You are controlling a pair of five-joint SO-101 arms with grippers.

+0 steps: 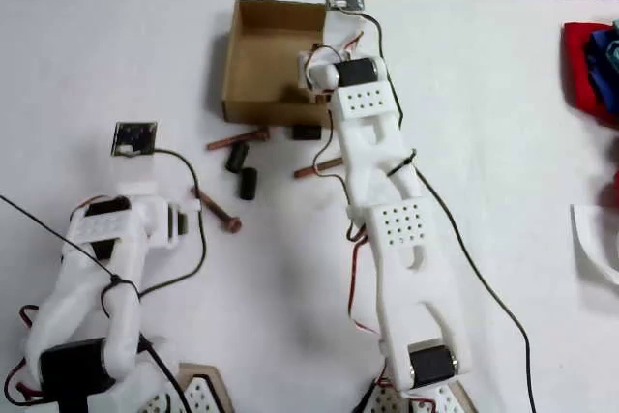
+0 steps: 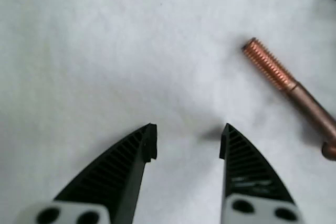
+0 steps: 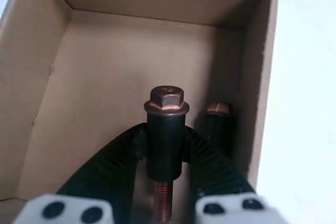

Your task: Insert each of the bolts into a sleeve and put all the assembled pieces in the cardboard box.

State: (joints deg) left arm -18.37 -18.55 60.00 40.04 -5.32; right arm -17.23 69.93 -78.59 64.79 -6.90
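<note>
While over the box point(image 3: 31, 77) — right fingers point(image 3: 212, 169) around sleeved bolt point(image 3: 164, 135), left fingers point(image 2: 123, 169) wide.

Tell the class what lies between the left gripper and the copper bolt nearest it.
That stretch is bare: in the left wrist view, plain white table runs from the open left gripper to the copper bolt, whose threaded end points up and to the left.

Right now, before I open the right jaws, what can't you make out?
High view: the right arm covers its jaws and one side of the cardboard box.
Right wrist view: the jaws, shut on a sleeved bolt, hide the second piece's base.
Left wrist view: the loose bolt's head runs off the edge.
</note>
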